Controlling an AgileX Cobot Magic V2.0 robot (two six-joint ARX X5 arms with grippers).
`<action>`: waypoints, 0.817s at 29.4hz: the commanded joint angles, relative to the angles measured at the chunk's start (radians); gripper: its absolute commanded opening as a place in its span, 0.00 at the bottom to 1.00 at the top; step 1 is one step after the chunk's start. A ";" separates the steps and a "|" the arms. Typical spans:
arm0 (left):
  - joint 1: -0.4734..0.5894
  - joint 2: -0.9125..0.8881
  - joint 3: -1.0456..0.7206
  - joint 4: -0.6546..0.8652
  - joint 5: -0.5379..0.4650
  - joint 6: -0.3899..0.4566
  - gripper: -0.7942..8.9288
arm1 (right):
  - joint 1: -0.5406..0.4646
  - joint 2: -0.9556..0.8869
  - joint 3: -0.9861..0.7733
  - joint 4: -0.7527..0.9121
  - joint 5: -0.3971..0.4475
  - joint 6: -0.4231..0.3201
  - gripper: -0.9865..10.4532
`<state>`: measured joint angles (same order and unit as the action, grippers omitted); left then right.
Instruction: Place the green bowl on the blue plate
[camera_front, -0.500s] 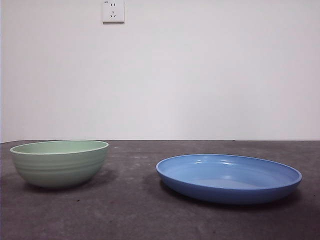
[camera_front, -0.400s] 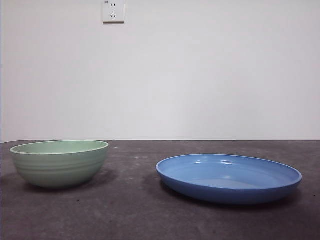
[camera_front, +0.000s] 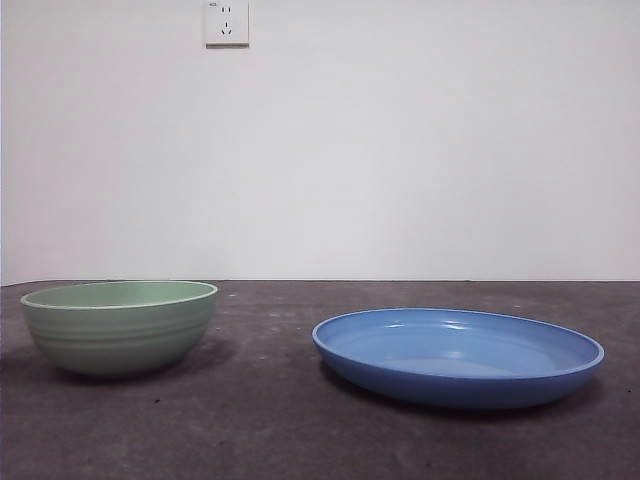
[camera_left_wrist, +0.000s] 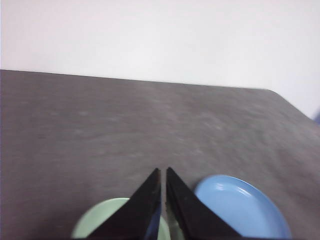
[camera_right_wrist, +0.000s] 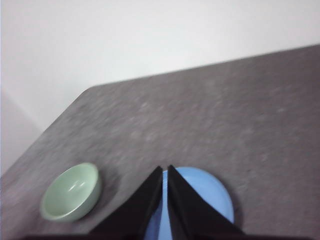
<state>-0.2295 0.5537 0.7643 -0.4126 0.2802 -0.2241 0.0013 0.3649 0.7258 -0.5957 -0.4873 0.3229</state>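
Left gripper (camera_left_wrist: 161, 172) is rising, jaws together, short of the green bowl (camera_front: 120, 325) at lower left | right gripper (camera_right_wrist: 164, 170) is rising likewise closed | bowl is looking rigid, glossy (likely slippery), so pinch its rim | blue plate (camera_front: 458, 355) is sitting apart at lower right.

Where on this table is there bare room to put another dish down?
Bare tabletop lies between the green bowl and the blue plate, in front of both, and widely behind them toward the wall. Nowhere is crowded; both grippers are rising.
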 joint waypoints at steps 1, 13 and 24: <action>-0.038 0.050 0.073 -0.037 0.034 -0.005 0.10 | 0.004 0.047 0.069 -0.052 -0.049 -0.053 0.10; -0.202 0.158 0.181 -0.155 0.174 -0.002 0.10 | 0.204 0.130 0.172 -0.228 -0.069 -0.223 0.10; -0.218 0.159 0.181 -0.309 0.174 0.010 0.11 | 0.218 0.130 0.172 -0.245 -0.071 -0.252 0.10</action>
<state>-0.4416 0.7074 0.9249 -0.7277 0.4488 -0.2249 0.2153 0.4908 0.8822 -0.8486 -0.5552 0.0826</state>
